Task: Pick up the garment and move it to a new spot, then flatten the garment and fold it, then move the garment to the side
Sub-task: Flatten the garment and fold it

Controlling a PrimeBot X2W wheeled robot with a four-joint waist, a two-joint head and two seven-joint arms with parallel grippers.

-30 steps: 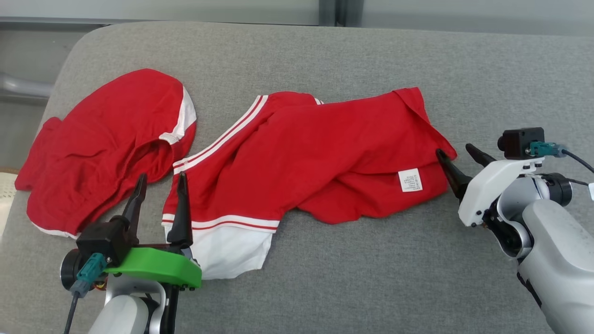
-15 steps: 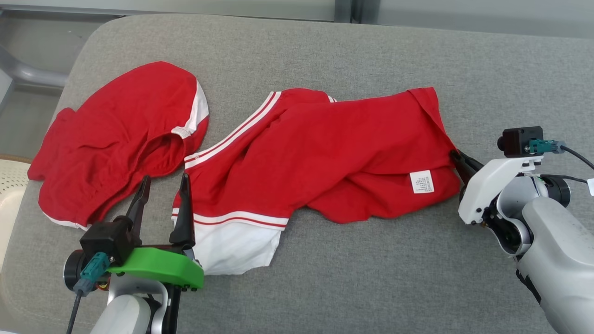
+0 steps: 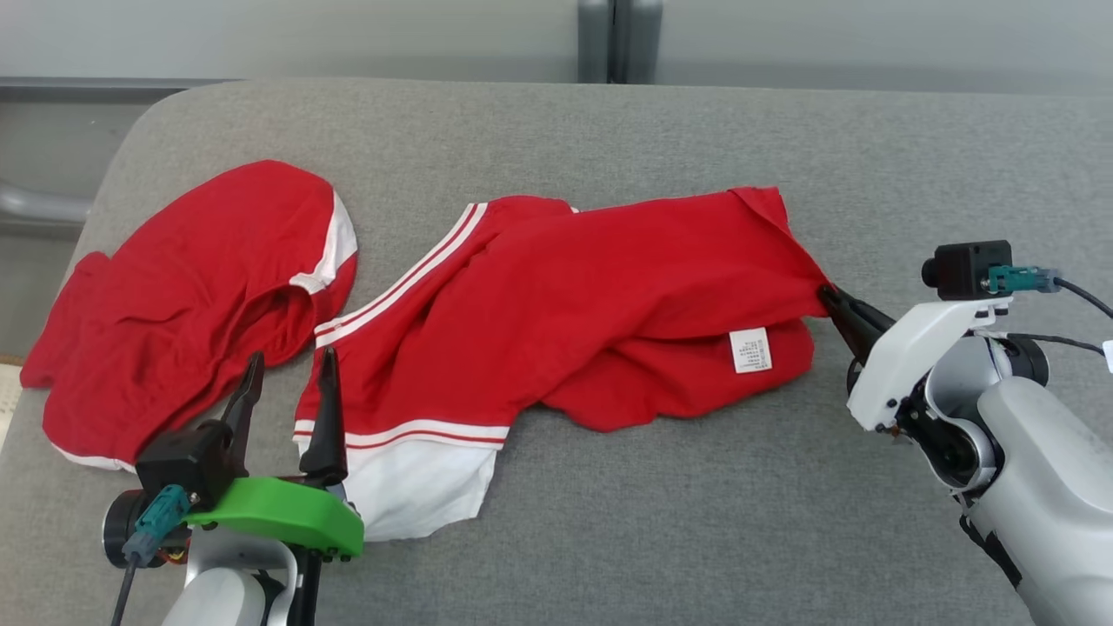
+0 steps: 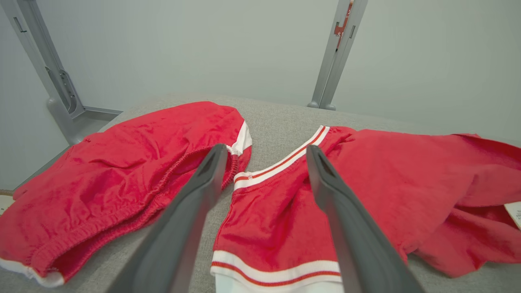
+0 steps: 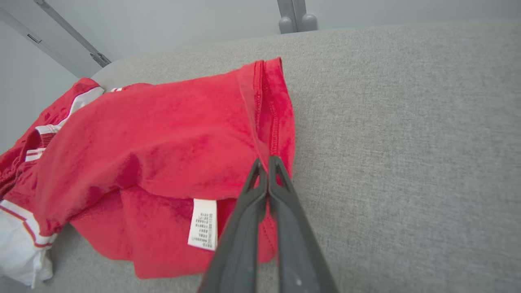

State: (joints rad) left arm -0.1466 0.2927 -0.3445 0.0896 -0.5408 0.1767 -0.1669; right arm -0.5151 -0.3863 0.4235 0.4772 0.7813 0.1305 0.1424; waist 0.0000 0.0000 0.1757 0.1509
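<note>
Where the two dark fingers of the right gripper (image 3: 830, 296) meet, the right-hand hem of the garment (image 3: 591, 296) is pinched between them, with the jaws pressed together on the red cloth. The garment is spread, crumpled, across the middle of the grey cushion (image 3: 696, 522). It is red, with paired white stripes along its left edge and a white panel (image 3: 417, 491) at its near left corner. A white care label (image 3: 750, 350) is seen near the gripped end, on a lower layer that is partly covered by a fold.

The left gripper (image 3: 291, 358) is held wide apart at the lower left, near the garment's striped left edge, with nothing between its fingers. No cloth is touched by them. A second red piece (image 3: 191, 287), trimmed in white, lies further left and touches the garment at the corner of the striped edge.

The stitched double hem at the pinch and the print on the label are shown in the right wrist view. The gathered elastic edge of the second piece is made out in the left wrist view, while the full outline of both pieces is given by the head view alone.
</note>
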